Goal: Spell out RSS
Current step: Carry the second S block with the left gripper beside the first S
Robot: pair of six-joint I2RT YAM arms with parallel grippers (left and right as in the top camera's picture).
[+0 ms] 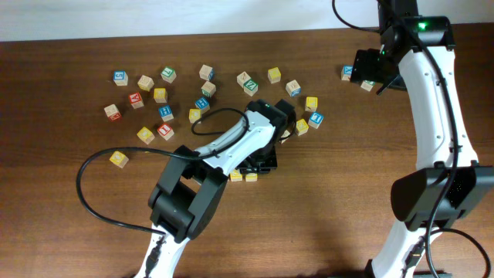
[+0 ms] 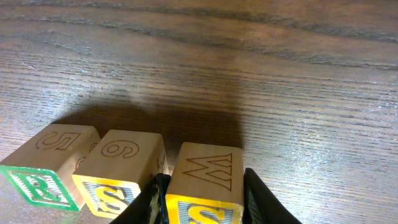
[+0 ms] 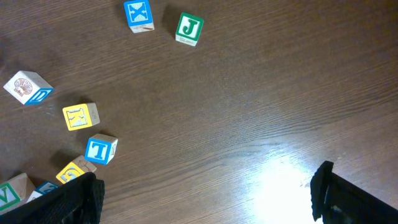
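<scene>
L wrist view, bottom edge: three blocks in a row, letter faces toward cam. At lower left, R block (image 2: 42, 171): green R on front, engraved 5 on top. Touching it, 2nd block (image 2: 121, 165): yellow S on front, 6 or 9 on top. Just beside that, w/ a narrow gap, 3rd block (image 2: 205, 177): yellow S on front, cut off by frame edge; W on top as seen, maybe M flipped.

Left gripper (image 2: 203, 202) clamped on 3rd block, dark fingers (image 2: 147, 200) at either side. Cannot tell if down on table (image 2: 261, 68) or a touch above. Reads R-S-S left to right, so prob. last letter being lined up w/ the others; letting go not yet done.

Overhead: row at frame centre, mostly under L arm.

Right gripper (image 3: 205, 180) spread wide, nothing between, parked at upper right of overhead frame, prob. to stay clear of row. Below it, spares only: green J block (image 3: 188, 28) at top, blue T block (image 3: 99, 149) at lower left.
</scene>
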